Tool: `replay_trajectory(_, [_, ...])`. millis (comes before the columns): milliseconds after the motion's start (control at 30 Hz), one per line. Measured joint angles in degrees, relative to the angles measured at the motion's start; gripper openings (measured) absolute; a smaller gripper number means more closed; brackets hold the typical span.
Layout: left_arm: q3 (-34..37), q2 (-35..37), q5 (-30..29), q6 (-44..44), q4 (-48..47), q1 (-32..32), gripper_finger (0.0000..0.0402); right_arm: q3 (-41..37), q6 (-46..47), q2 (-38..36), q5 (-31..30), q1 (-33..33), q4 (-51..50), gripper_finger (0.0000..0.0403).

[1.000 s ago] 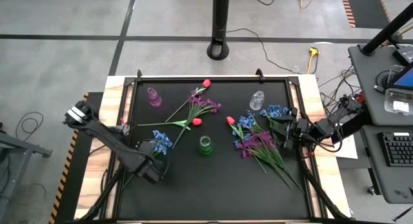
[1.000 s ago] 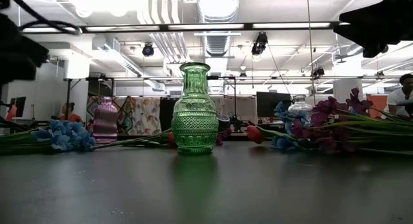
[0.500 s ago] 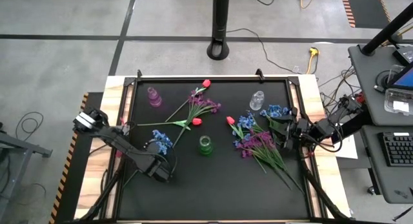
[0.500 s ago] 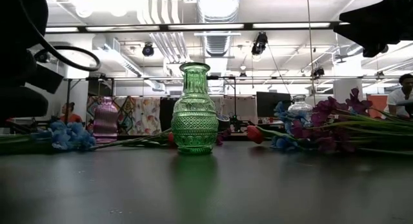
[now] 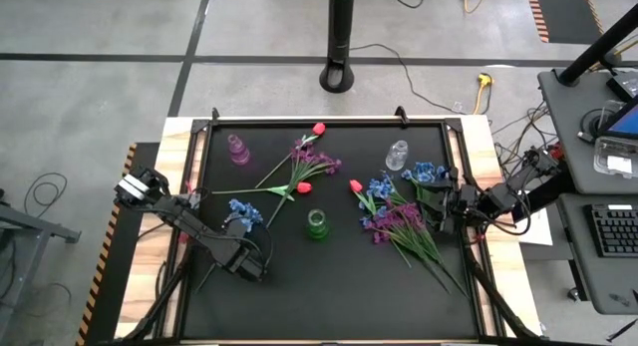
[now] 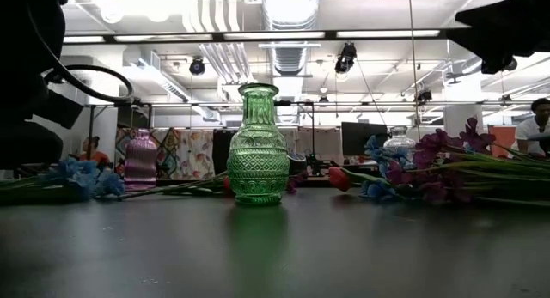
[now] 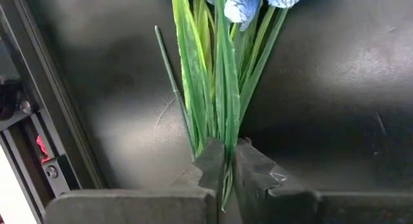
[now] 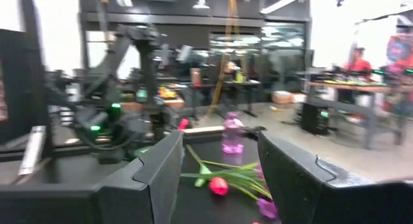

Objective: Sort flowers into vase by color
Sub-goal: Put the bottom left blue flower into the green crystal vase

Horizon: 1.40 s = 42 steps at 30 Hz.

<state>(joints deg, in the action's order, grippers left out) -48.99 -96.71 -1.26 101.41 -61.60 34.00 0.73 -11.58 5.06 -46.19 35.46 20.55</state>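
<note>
A pick is in hand: the left gripper is seen in its wrist view with both fingers pressed together on the green stems of the blue flower, which lies flat on the mat at about 9 o'clock from the green vase, near it. The blossom is shown in the low view just in front of the pink vase, which stands well apart toward 11 o'clock on the mat. The clear vase is placed at about 1 o'clock, with a heap of blue and purple flowers spread from 3 to 4 o'clock beside the right gripper, which waits at the mat's 3 o'clock edge with its fingers spread and nothing between them. A purple bunch and red buds lie around 12 o'clock of the green vase. Next, a lift is judged to be called for, followed by tilting the stems downward over a vase's narrow mouth; which vase is meant for blue cannot be told. Open room is offered toward 6 o'clock, where the mat is bare; the raised frame at 9 o'clock sits close behind the left arm, so a swing that way is judged risky.
</note>
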Motion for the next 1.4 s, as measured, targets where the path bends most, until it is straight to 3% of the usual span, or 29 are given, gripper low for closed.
replay_trajectory(233, [-2.2, 2.4, -1.3, -1.4, -1.6, 0.2, 0.0002, 0.0, 0.0, 0.0, 1.2, 0.0, 1.0, 0.0195])
replay_trajectory(467, [-11.2, 7.9, -12.9, -3.5, -9.3, 0.6, 0.0001, 0.0, 0.0, 0.0, 1.2, 0.0, 1.0, 0.0195])
replay_trajectory(600, [-16.8, 11.6, -26.1, -7.4, -11.0, 1.8, 0.0, 0.0, 1.1, 0.0, 1.2, 0.0, 1.0, 0.0195])
replay_trajectory(767, [-21.2, 15.9, -48.3, -23.2, -2.6, 4.3, 0.0, 0.0, 1.1, 0.0, 1.2, 0.0, 0.9, 0.0195])
replay_trajectory(1000, [-20.1, 21.4, -65.8, -47.1, 13.8, 3.4, 0.0, 0.0, 1.1, 0.0, 1.2, 0.0, 1.1, 0.0195])
replay_trajectory(1133, [-18.4, 23.4, -70.3, -58.1, 23.1, 1.9, 0.0, 0.0, 1.1, 0.0, 1.2, 0.0, 1.2, 0.0195])
replay_trajectory(1267, [-15.3, 24.7, -71.2, -70.4, 34.0, -0.3, 0.0, 0.0, 1.2, 0.0, 1.2, 0.0, 1.3, 0.0195])
replay_trajectory(1333, [-13.6, 25.3, -68.6, -76.8, 40.6, -2.3, 0.0, 0.0, 1.8, 0.0, 1.2, 0.0, 1.5, 0.0195])
replay_trajectory(1400, [-11.6, 25.7, -61.8, -84.9, 49.4, -5.2, 0.0, 0.0, 2.6, 0.0, 1.2, 0.0, 1.7, 0.0195])
